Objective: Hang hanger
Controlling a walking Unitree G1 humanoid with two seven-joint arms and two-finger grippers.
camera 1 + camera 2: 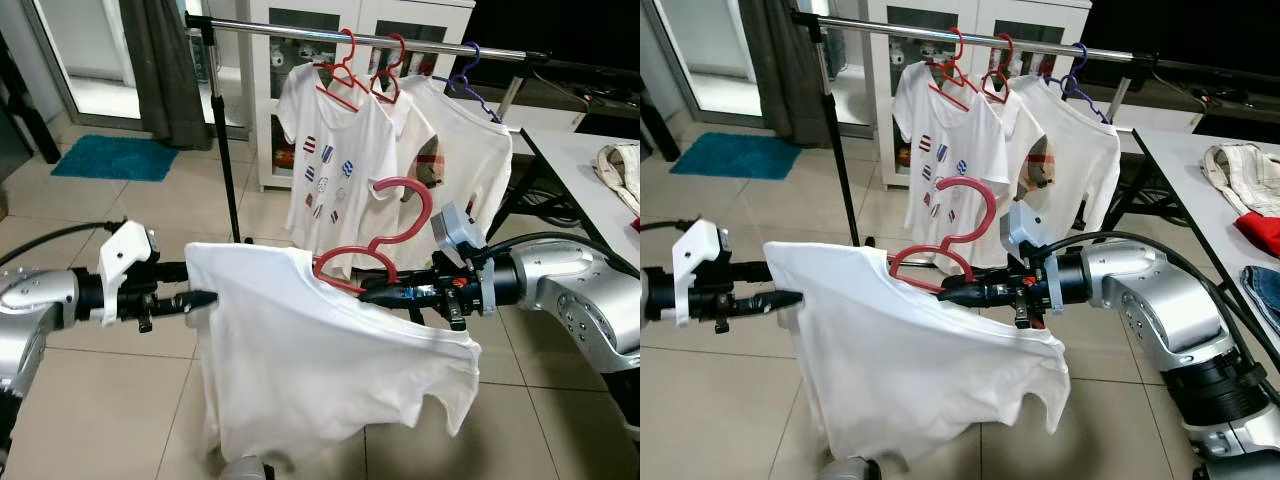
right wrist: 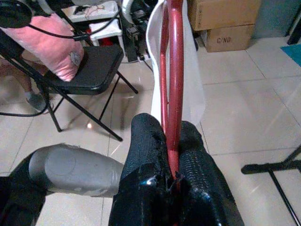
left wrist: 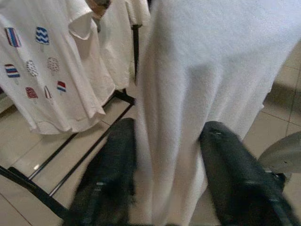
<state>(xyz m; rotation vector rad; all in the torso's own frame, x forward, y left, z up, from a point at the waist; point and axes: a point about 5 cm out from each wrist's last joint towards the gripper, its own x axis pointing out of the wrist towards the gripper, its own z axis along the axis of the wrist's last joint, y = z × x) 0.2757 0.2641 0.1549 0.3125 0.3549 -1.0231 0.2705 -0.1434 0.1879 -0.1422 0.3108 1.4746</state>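
Observation:
A red hanger (image 1: 405,215) carries a white T-shirt (image 1: 320,370) and is held level at chest height between my two arms. My right gripper (image 1: 375,293) is shut on the hanger's lower bar near the neck, and the right wrist view shows its fingers (image 2: 146,141) clamped on the red wire (image 2: 174,70). My left gripper (image 1: 205,298) is at the shirt's left shoulder, with the cloth (image 3: 197,94) between its fingers (image 3: 117,165). The hook points up, below and in front of the silver rail (image 1: 350,33).
Three white shirts (image 1: 325,170) hang on the rail from red hangers and a purple one (image 1: 465,75), leaving its left part bare. The rack's black pole (image 1: 225,140) stands at left. A white table (image 1: 580,160) with clothes (image 1: 622,165) is at right. A teal mat (image 1: 115,157) lies far left.

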